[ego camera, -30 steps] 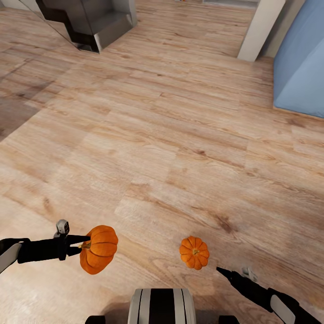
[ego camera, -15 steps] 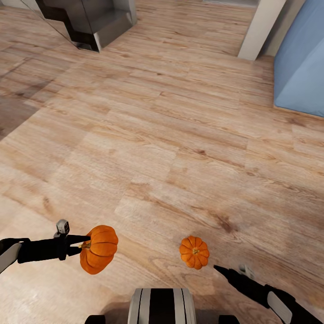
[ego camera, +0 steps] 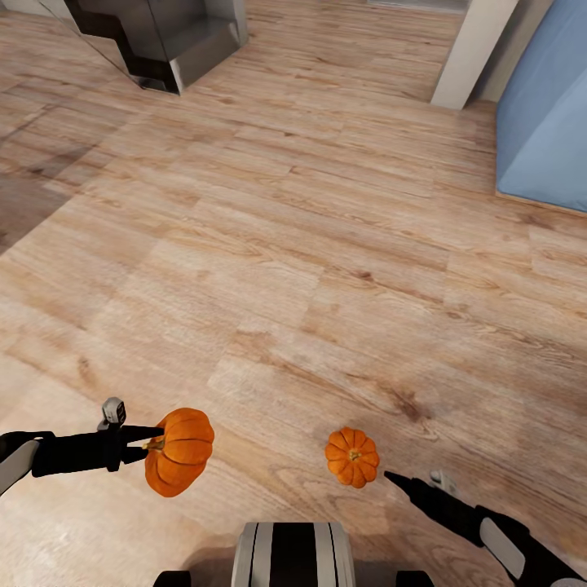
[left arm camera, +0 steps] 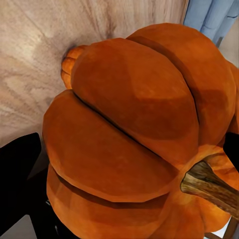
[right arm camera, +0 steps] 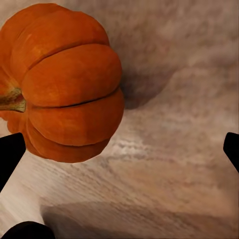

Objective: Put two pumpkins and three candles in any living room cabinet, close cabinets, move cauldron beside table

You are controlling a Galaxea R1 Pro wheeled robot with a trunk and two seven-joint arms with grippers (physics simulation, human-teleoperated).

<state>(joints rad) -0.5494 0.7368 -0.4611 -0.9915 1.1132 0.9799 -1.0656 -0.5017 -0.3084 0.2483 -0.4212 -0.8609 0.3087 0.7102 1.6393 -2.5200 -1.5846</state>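
Observation:
One orange ribbed pumpkin (ego camera: 181,452) hangs above the wooden floor, and my left gripper (ego camera: 153,444) is shut on it at the stem side. From the left wrist this pumpkin (left arm camera: 134,139) looms large between the black fingers (left arm camera: 17,189). A second, smaller pumpkin (ego camera: 352,457) rests on the floor to the right. My right gripper (ego camera: 393,478) points at it from just behind and to the right, without touching. In the right wrist view that pumpkin (right arm camera: 62,82) lies off to one side ahead of the wide-open fingers (right arm camera: 10,154). Candles, cabinet and cauldron are out of view.
Bare wood floor (ego camera: 310,244) stretches ahead. A dark grey furniture unit (ego camera: 155,37) stands far left, a white pillar (ego camera: 473,53) and a blue sofa (ego camera: 546,106) far right. My own base (ego camera: 293,554) sits at the near edge.
My right gripper has crept forward and slightly left, closer to the pumpkin on the floor. The left arm and its pumpkin have not moved.

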